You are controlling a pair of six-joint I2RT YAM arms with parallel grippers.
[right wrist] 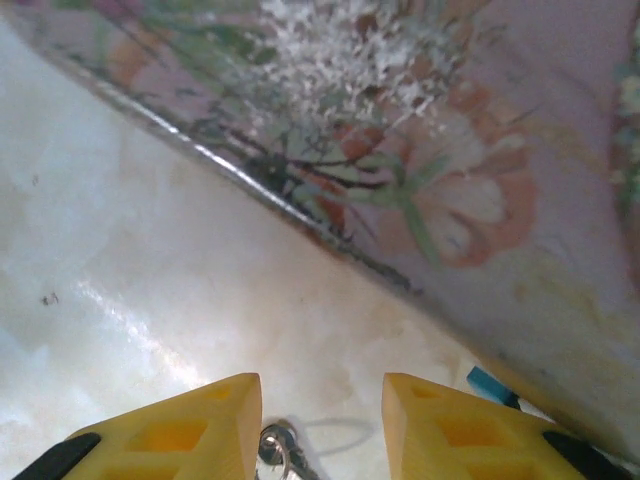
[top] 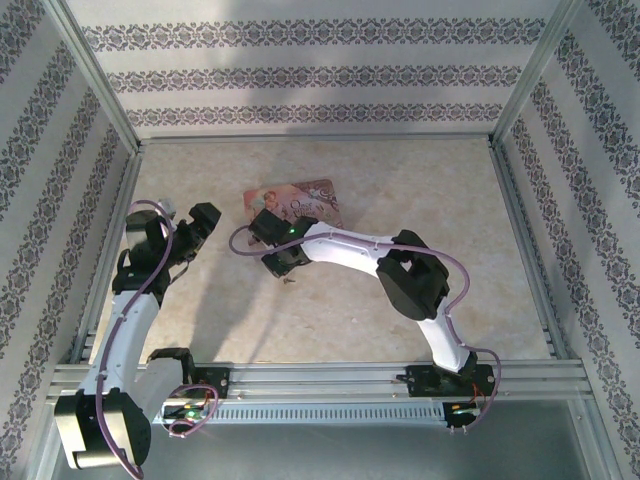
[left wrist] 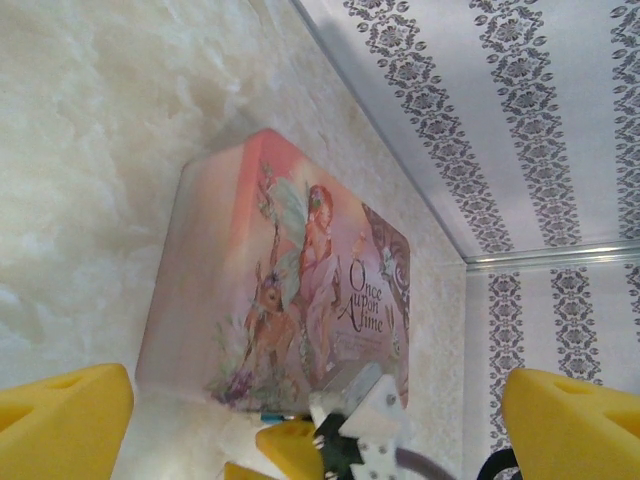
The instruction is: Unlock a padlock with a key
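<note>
Wht arms [top: 345, 250], blk joints [top: 412, 282], yellow fingers [right wrist: 170, 435].

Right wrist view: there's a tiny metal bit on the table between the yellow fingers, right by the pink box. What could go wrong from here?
1. The key lies loose on the table, off-centre between the right gripper's open fingers; closing may flick it away rather than pinch it.
2. The pink storybook box sits very near; a small forward move could bump and shift it, since nothing holds it.
</note>
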